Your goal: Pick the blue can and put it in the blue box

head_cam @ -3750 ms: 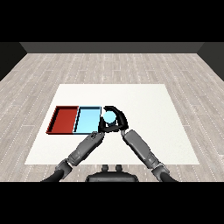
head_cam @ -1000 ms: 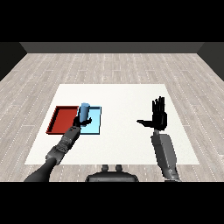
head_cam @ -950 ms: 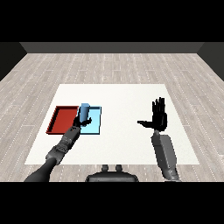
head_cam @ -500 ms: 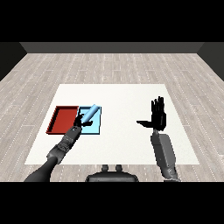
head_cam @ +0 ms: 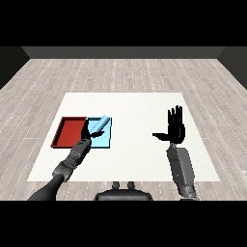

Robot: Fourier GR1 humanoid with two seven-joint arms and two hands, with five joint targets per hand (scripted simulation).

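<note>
The blue can (head_cam: pixel 99 124) lies tilted over the light blue tray (head_cam: pixel 103 140), its top leaning to the right and away from my left hand (head_cam: pixel 85 133). That hand hovers at the tray's left edge with its fingers spread, touching only the can's lower end if at all. The red tray (head_cam: pixel 69 131) sits directly left of the blue one. My right hand (head_cam: pixel 175 129) is raised over the table's right half, fingers straight and pointing up, holding nothing.
The white table (head_cam: pixel 135 108) stretches between the trays and the right hand. A grey plank floor (head_cam: pixel 125 72) surrounds the table.
A second ago the can already lay tilted over the blue tray. The can has since stayed tilted to the right. The right hand has stayed put.
</note>
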